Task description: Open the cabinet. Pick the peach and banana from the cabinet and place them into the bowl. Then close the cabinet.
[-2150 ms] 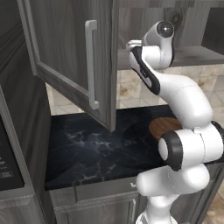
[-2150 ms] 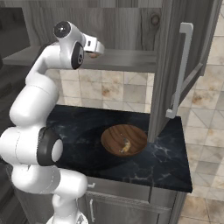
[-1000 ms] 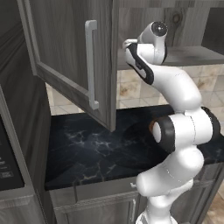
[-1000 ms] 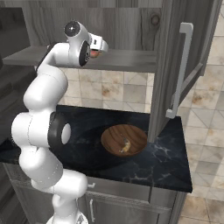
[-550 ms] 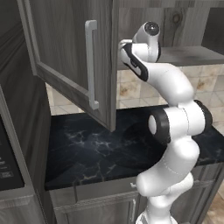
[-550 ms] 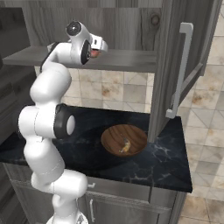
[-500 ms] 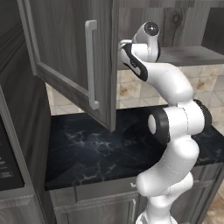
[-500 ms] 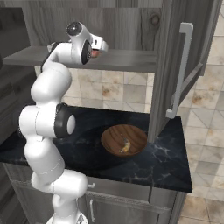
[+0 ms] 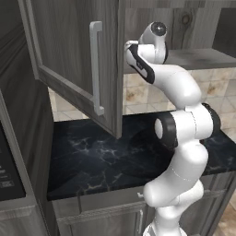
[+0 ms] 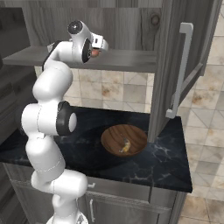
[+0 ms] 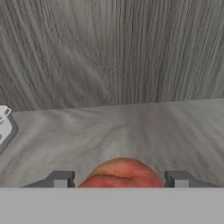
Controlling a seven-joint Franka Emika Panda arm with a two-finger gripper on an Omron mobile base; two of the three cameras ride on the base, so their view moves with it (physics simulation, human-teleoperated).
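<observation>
The cabinet stands open, its left door (image 9: pixel 69 55) and right door (image 10: pixel 168 65) both swung out. On its grey shelf (image 10: pixel 131 59) lies the peach (image 11: pixel 122 171), reddish-orange, also seen as a small red spot (image 10: pixel 94 53) at the hand. My gripper (image 11: pixel 118 179) reaches into the cabinet and straddles the peach, one fingertip (image 11: pixel 59 178) on each side with a narrow gap to the fruit; the jaws look open. Below, the brown wooden bowl (image 10: pixel 114 135) sits on the counter with the banana (image 10: pixel 125 146) lying in it.
The black marble counter (image 10: pixel 166 164) runs under the cabinet, with tiled wall behind. The right door's long handle (image 10: pixel 180 70) hangs over the bowl's right side. The left door's handle (image 9: pixel 95 69) juts out beside the arm. A dark appliance (image 9: pixel 9 170) stands at far left.
The hand has pushed a little deeper over the shelf toward the peach. The fingers have begun to come together around it. The bowl, banana and doors have stayed put.
</observation>
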